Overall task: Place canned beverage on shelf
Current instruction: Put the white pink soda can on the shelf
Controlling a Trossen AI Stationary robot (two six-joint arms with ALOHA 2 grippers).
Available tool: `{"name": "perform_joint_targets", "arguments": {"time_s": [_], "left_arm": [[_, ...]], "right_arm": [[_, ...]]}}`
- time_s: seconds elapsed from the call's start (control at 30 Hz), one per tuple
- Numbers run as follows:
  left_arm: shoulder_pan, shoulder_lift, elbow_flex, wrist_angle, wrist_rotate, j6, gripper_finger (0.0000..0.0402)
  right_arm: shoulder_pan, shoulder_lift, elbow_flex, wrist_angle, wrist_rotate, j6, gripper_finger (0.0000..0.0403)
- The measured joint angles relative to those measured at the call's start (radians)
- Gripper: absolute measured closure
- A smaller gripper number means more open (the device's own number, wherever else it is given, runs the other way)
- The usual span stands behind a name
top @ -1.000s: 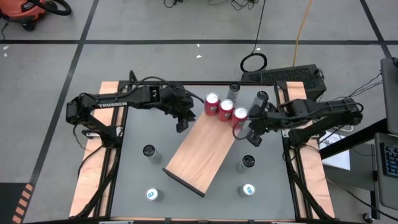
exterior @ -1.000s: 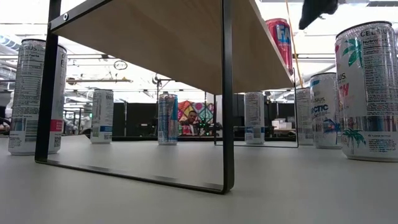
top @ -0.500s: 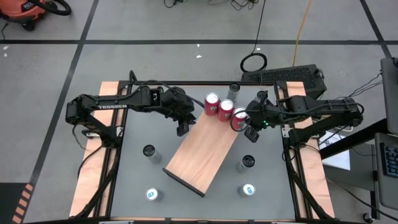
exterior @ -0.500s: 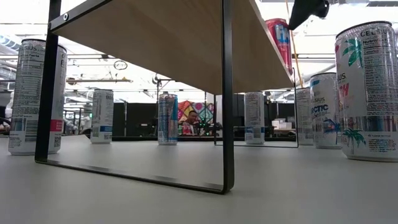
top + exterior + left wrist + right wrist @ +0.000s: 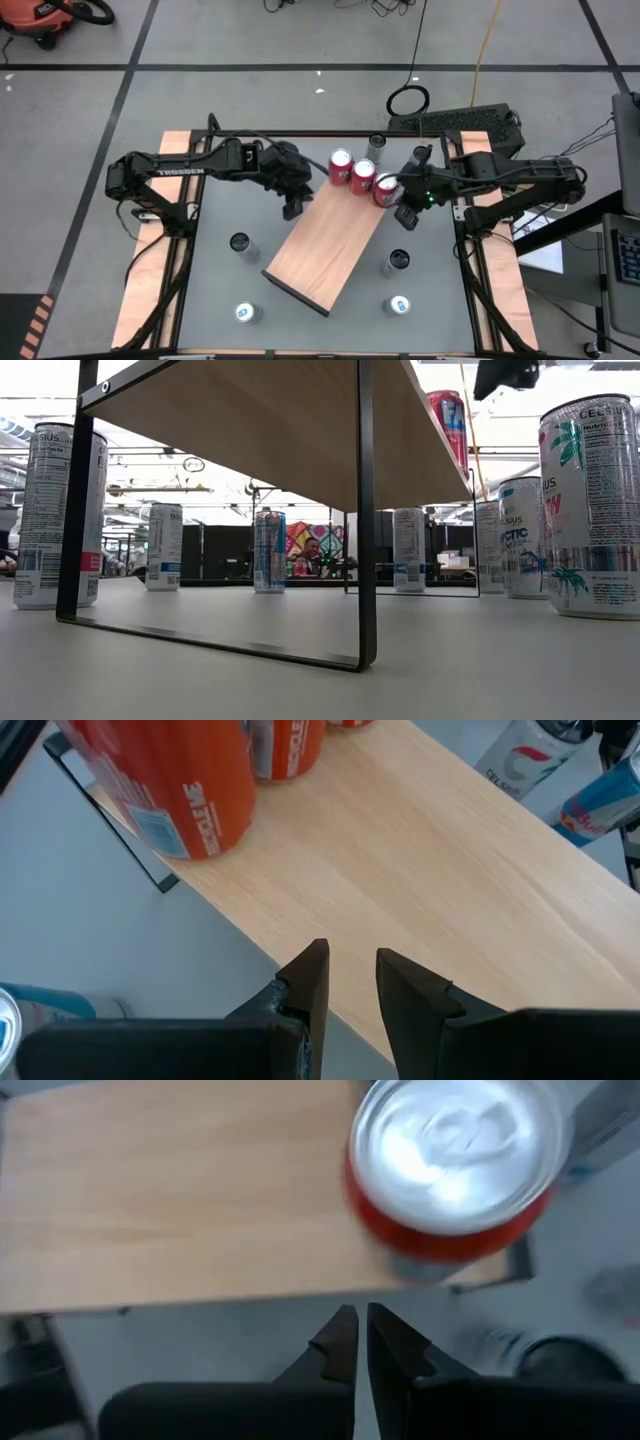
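Three red cans stand in a row along the far end of the shelf, the last one at its corner nearest my right arm. My right gripper hangs just beside that corner can, fingers pressed together and holding nothing. My left gripper waits at the shelf's opposite long edge, its fingers a narrow gap apart and empty. The risk I see: the corner can sits close to the edge, so a sideways brush from my right wrist could tip it off onto the table, where other cans stand.
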Motion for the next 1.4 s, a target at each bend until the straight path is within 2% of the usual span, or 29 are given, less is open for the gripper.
{"name": "perform_joint_targets", "arguments": {"time_s": [0.13,0.37,0.77,1.13,1.4], "left_arm": [[-0.014,0.000,0.000,-0.006,0.000,0.000,0.0313],[-0.035,0.000,0.000,-0.005,0.018,-0.034,0.0313],[-0.086,-0.005,0.016,0.074,0.025,-0.241,0.0313],[-0.141,-0.017,0.016,0.142,-0.035,-0.562,0.0313],[-0.203,-0.022,0.053,0.152,-0.125,-0.682,0.0313]], "right_arm": [[0.000,-0.016,0.000,-0.014,-0.087,0.078,0.0403],[0.000,-0.056,0.000,-0.013,-0.139,0.163,0.0403],[0.000,-0.108,0.001,-0.027,-0.114,0.113,0.0403],[-0.001,-0.151,0.001,-0.028,-0.108,-0.028,0.0403],[-0.003,-0.153,0.001,-0.029,-0.071,-0.122,0.0403]]}}
